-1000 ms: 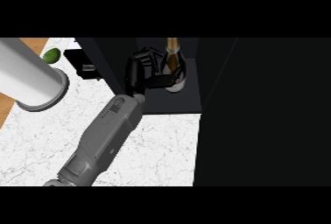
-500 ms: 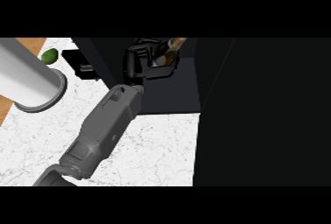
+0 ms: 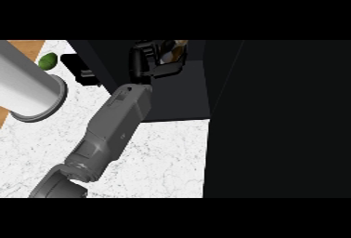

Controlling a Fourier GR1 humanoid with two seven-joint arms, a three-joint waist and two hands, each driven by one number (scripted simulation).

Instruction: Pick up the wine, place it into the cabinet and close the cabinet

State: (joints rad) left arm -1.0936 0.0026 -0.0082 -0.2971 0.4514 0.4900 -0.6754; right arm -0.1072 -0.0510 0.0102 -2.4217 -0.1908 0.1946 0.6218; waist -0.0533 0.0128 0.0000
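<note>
One dark cabinet (image 3: pixel 274 116) fills the view's right side, its open compartment above the white marble counter (image 3: pixel 165 162). A grey forearm (image 3: pixel 113 128) reaches up into that compartment, where the left hand (image 3: pixel 145 60) curls round the wine (image 3: pixel 175 49). Left of these stand a grey cylinder (image 3: pixel 27 88) and, smaller, a green fruit (image 3: pixel 47 61).

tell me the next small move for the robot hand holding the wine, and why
Probably set the wine down on the cabinet floor and then open the fingers. The left robot hand is curled round the bottle, already reaching into the dark cabinet opening, and the door has not been closed.
</note>
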